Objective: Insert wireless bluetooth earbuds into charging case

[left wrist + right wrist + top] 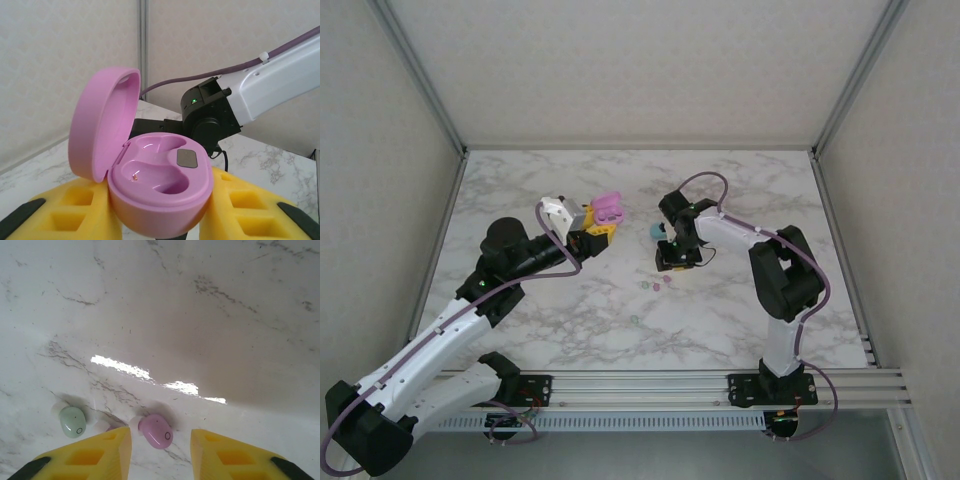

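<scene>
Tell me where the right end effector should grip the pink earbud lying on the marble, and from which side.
Grip the pink earbud across its rounded body, coming straight down from above. It lies flat on the table, beyond the open fingers of the right end effector, which must reach it before closing. The mint earbud sits outside the fingers.

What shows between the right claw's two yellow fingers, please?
The pink earbud, on the marble table, in the right wrist view; the right claw is open.
</scene>
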Controlling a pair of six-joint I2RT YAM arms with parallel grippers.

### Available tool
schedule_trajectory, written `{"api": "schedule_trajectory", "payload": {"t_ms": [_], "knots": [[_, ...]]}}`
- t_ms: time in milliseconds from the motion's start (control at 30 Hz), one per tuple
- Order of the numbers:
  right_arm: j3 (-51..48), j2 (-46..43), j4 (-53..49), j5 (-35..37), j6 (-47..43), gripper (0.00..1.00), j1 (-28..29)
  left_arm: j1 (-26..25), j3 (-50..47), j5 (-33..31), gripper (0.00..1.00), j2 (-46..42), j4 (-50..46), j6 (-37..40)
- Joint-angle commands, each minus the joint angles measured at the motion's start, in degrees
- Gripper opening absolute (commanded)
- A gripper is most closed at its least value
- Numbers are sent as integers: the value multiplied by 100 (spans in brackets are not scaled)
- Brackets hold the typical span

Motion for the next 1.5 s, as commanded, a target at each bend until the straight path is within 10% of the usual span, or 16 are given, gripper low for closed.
{"api": "schedule_trajectory", "payload": {"t_ms": [0,600,1467], "knots": [[44,109,-179,-156,-32,36,93,-52,-38,-88,24,-102,-13,29],[-976,-765,924,-384,2120,48,370,-54,-16,-161,24,-116,-52,57],[-1039,-369,946,27,2412,45,583,-54,-26,-160,24,-124,-127,84]]}}
